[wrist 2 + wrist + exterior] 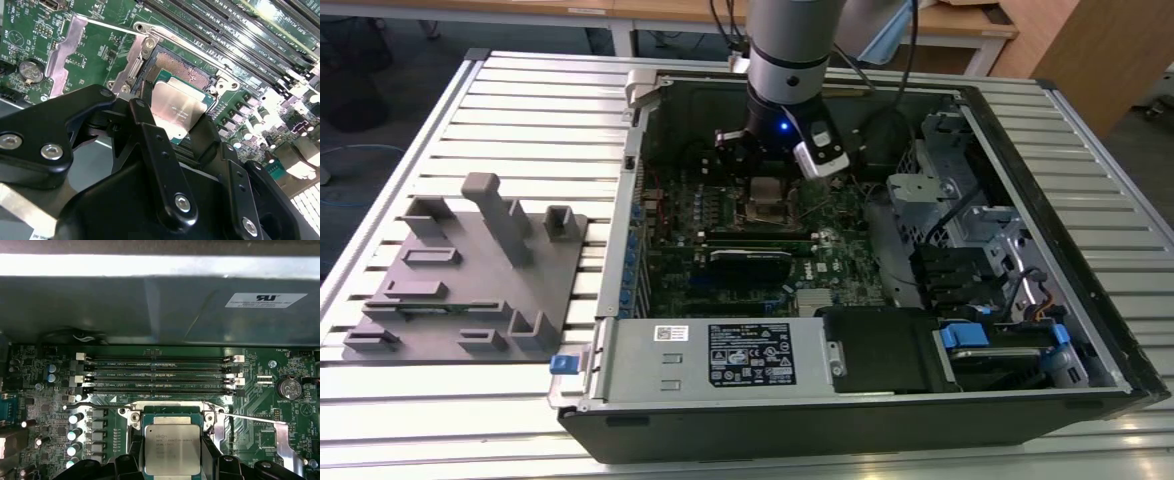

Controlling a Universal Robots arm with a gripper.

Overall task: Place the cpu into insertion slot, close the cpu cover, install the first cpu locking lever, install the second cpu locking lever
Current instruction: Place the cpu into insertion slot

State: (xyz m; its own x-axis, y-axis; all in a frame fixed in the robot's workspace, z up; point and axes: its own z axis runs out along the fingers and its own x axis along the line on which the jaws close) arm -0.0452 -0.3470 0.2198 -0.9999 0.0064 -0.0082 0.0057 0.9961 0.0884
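Note:
The cpu [168,447] is a silver-topped square chip on a green base. It sits between the black fingers [131,456] of my gripper [170,462], which is shut on its two sides. In the second wrist view the cpu [176,109] hangs slightly tilted just over the insertion slot [176,69], whose dark contact field shows beyond the chip. The cpu cover [65,50] is swung open and lies flat beside the slot. Two thin wire levers [90,404] [252,418] stand free on either side. In the exterior view my gripper [767,168] is low inside the computer case, above the slot [767,200].
Long memory slots [157,374] run just past the socket, with capacitors [75,432] and a coin battery [288,388] nearby. The case wall [160,310] rises behind the board. A grey fixture block [467,270] stands on the slatted table at the exterior view's left.

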